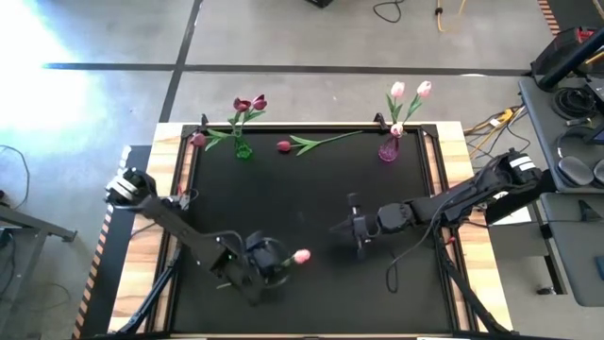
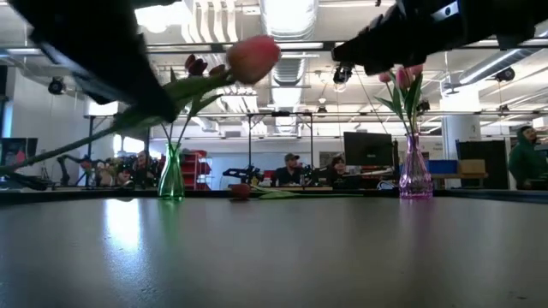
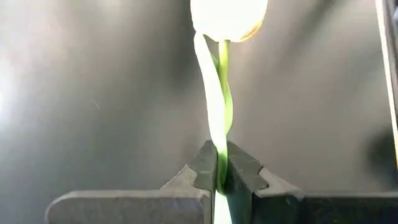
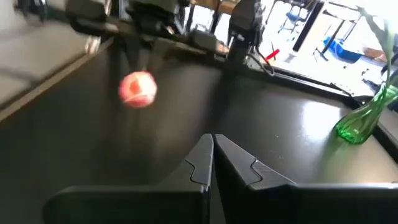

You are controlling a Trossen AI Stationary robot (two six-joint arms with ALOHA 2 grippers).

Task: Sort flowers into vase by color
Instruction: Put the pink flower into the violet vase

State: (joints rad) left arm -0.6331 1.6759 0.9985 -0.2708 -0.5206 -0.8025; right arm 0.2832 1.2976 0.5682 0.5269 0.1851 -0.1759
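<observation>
A pale pink tulip (image 1: pixel 301 256) is held off the black table by my left gripper (image 1: pixel 275 258), near the near edge; its head (image 2: pixel 253 58) is high in the low view. My right gripper (image 1: pixel 358 229) hovers shut and holds nothing, right of the table's middle. A green vase (image 1: pixel 243 147) at the far edge holds three dark red tulips (image 1: pixel 250 103). A purple vase (image 1: pixel 388 149) holds three pink tulips (image 1: pixel 410 91). One dark red tulip (image 1: pixel 284 145) lies flat between the vases. One flower in the green vase leans out toward the far left corner. My left gripper is shut on the pink tulip's stem (image 3: pixel 219 163), a short way below the head, with a leaf (image 3: pixel 211 106) pinched in alongside it. The stem runs forward out of the fingertips (image 3: pixel 205 165) toward the table's right. The flower is lifted clear and tilted, head uppermost; its lower stem (image 2: pixel 77 147) trails down behind the gripper.
Wooden strips and a raised rim (image 1: pixel 429 170) border the black table. Cables and clutter sit beyond the right edge. People sit at desks (image 2: pixel 291 171) in the room behind the far edge. Open black surface lies between the grippers and the vases.
</observation>
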